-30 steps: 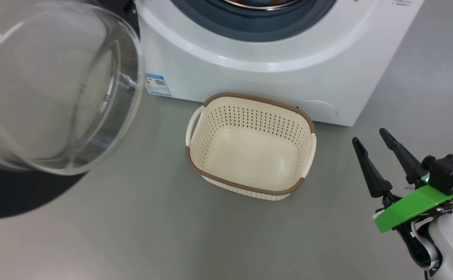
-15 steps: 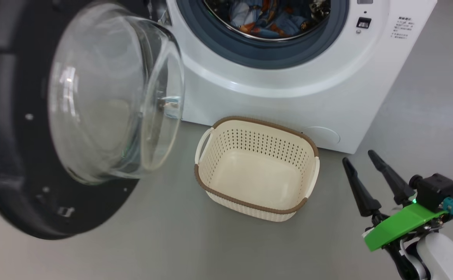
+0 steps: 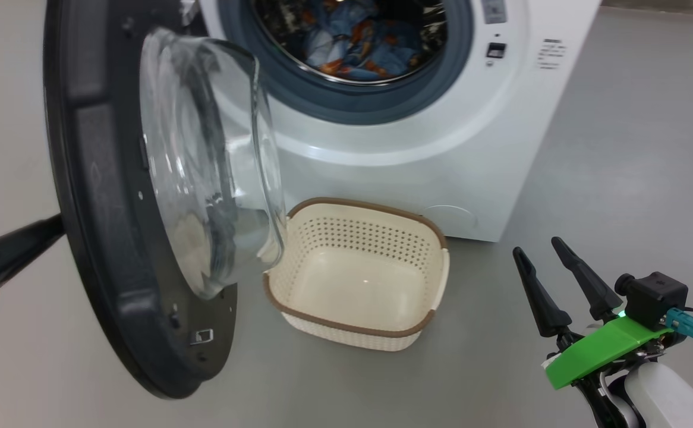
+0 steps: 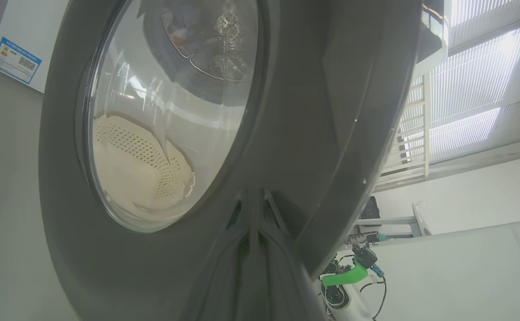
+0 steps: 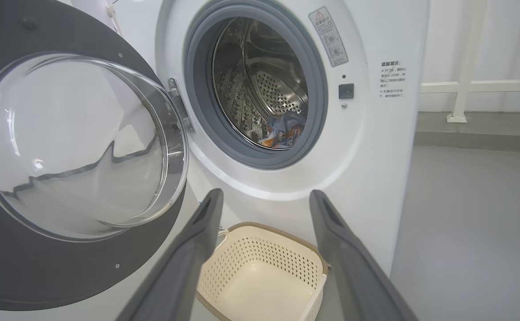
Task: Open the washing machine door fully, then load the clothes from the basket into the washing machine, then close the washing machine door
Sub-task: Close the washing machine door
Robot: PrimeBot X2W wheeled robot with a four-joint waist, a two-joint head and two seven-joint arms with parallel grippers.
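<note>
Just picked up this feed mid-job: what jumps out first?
The black door stands open at left, its glass bowl over the empty basket. The clothes lie in the drum. The shut left gripper is at the door's outer face; the right gripper hangs open at lower right.

The washing machine door (image 3: 88,178) stood half open, clothes (image 3: 346,53) lay in the drum (image 3: 276,30), the basket (image 3: 370,241) sat near the spread right tool (image 3: 536,246)
</note>
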